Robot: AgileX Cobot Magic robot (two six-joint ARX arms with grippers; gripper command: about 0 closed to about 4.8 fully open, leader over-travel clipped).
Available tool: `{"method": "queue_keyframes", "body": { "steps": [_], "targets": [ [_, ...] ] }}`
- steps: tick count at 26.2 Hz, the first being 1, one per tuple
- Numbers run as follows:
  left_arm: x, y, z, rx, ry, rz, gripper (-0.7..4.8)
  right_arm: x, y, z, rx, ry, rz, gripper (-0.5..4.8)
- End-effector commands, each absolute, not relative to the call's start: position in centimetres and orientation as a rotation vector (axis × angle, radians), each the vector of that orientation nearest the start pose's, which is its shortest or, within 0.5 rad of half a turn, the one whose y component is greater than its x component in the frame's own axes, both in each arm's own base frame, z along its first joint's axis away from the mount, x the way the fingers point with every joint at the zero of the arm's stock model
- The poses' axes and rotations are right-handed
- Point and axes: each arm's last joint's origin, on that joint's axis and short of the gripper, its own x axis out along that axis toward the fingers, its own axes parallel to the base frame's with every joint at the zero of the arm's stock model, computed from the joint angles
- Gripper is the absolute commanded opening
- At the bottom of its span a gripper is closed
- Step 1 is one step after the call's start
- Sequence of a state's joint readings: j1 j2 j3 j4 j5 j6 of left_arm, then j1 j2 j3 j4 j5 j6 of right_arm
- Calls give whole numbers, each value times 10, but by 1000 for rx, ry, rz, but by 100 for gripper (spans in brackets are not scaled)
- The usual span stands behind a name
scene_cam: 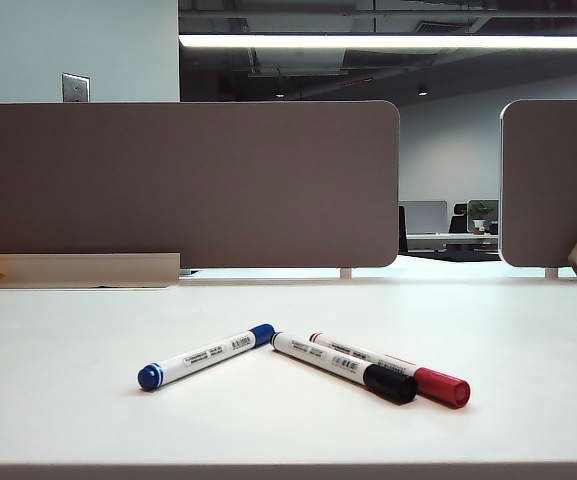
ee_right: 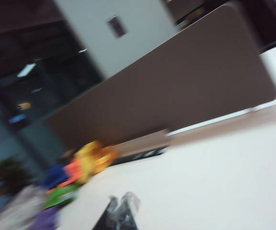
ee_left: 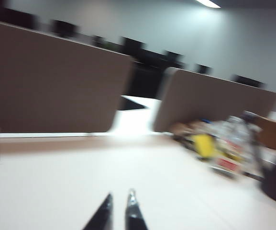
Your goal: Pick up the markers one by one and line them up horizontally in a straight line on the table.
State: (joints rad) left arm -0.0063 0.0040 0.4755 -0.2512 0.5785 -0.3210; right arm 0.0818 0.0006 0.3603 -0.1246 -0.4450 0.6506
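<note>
Nothing of the task looks done yet, judging by how the three markers lie on the white desk (scene_cam: 58, 400). In the exterior view they sit toward the front edge, roughly midway between the left and right edges. The blue-capped marker (scene_cam: 206, 356) slants one way, its cap end farther from the front edge. The black-capped marker (scene_cam: 343, 367) and the red-capped marker (scene_cam: 388, 369) slant the other way, lying side by side and so close that they seem to touch along part of their length. The far end of the blue one comes just beside the far end of the black one, so the three form a shallow V and not a straight row. Neither arm shows in the exterior view, and no marker shows in either wrist view, so no pen is held. The left gripper (ee_left: 119, 207) hangs above bare desk, pointed toward the brown divider panels (scene_cam: 183, 180) at the back edge; its fingers (ee_left: 133, 211) stand narrow with a slim gap between the tips, and nothing is between them. The right gripper (ee_right: 119, 206) also sits over bare desk; the picture is blurred, but its fingers (ee_right: 128, 203) read as pressed together and empty. All the work seems left: each marker has to be picked up in turn and laid end to end or parallel in one horizontal line.
</note>
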Motion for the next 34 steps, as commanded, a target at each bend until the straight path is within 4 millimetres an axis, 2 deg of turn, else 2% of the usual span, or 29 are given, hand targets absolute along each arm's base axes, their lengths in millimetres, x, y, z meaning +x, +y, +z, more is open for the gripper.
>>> {"method": "queue_keyframes", "body": {
  "steps": [1, 3, 7, 9, 11, 13, 17, 25, 29, 33, 34],
  "targets": [
    [29, -17, 298, -282, -104, -673, 25, 49, 20, 273, 588, -18, 714, -2],
    [25, -17, 304, -301, -114, -657, 14, 47, 20, 276, 571, -21, 736, -2],
    [17, -15, 311, -318, -61, -552, -6, 40, 20, 284, 403, -65, 742, -2],
    [19, -14, 313, -271, 50, -518, -6, 37, 18, 287, 332, -22, 643, -2],
    [24, -14, 316, -222, 136, -509, -6, 37, 18, 289, 280, 22, 614, -2],
    [40, -14, 322, -178, 270, -498, -6, 45, 18, 294, 221, 101, 598, -1],
    [88, -13, 340, -185, 511, -426, -6, 73, 21, 307, 187, 211, 594, -1],
    [160, -20, 357, -113, 661, -486, -6, 128, 27, 328, 146, 425, 651, -1],
    [193, -35, 352, -24, 729, -575, -6, 161, 32, 334, 113, 573, 674, -1],
    [217, -56, 335, 65, 823, -604, -6, 199, 54, 336, 77, 724, 760, -1],
    [224, -65, 325, 85, 870, -618, -6, 212, 67, 333, 51, 769, 806, -1]
  ]
}}
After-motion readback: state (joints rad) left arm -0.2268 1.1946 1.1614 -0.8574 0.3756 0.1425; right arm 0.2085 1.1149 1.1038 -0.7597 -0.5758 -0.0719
